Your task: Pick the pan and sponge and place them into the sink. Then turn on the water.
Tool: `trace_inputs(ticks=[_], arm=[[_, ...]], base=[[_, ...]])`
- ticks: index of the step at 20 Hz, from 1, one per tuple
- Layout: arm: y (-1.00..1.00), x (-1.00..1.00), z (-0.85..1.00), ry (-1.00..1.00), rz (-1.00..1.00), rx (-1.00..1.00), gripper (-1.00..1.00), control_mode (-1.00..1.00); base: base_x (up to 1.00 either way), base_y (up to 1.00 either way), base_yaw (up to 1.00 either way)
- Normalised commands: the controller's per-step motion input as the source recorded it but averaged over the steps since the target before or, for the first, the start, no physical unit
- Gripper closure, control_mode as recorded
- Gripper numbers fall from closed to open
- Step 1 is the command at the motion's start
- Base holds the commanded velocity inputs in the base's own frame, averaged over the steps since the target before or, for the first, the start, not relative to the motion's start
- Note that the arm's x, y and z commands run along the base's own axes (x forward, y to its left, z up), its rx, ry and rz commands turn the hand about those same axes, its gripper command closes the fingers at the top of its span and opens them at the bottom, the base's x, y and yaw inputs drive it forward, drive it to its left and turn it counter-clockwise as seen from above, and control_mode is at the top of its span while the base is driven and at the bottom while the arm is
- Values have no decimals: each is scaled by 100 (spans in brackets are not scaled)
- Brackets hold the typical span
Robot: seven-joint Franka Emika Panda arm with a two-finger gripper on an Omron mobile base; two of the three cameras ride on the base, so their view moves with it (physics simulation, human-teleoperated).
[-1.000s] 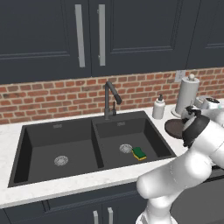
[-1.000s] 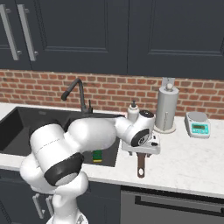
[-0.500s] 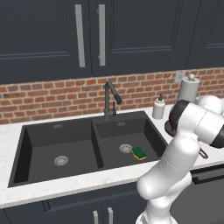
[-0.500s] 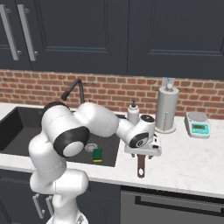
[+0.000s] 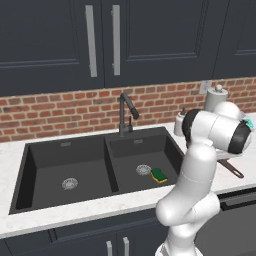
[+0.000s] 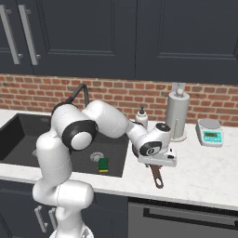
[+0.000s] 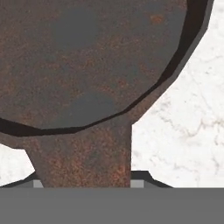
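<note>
Hand view looks straight down at the pan (image 7: pixel 83 65), whose rusty dark brown bowl takes up the upper part of the frame, with its handle running down the middle to the bottom edge over white marble counter (image 7: pixel 183 131). At the bottom, on either side of the handle, I see small grey and dark pieces that may be the fingertips, but I cannot tell whether they press the handle or stand off it.

Right base view puts the gripper (image 6: pixel 157 162) at centre right, low over the counter, with the pan's handle (image 6: pixel 157 177) sticking out below it toward the bottom of the frame.

The sponge (image 6: pixel 103 164), green over yellow, lies in the sink (image 6: pixel 18 135) just beside a round silver drain (image 6: pixel 96 157). In the left base view I find the sponge (image 5: pixel 159 174) in the basin at centre, below the dark faucet (image 5: pixel 125 112).
</note>
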Motion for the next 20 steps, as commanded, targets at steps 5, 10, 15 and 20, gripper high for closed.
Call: trace_inputs(ticks=[5,10,15,20], arm=[[0,1,-5,0,0,0,100,-100],[0,0,0,0,0,0,100,-100],[5,5,6,0,2,1,100,-100],[31,12,34,-1,10,0,100,-100]], base=[[0,0,0],[0,0,0],[0,0,0],[0,0,0]])
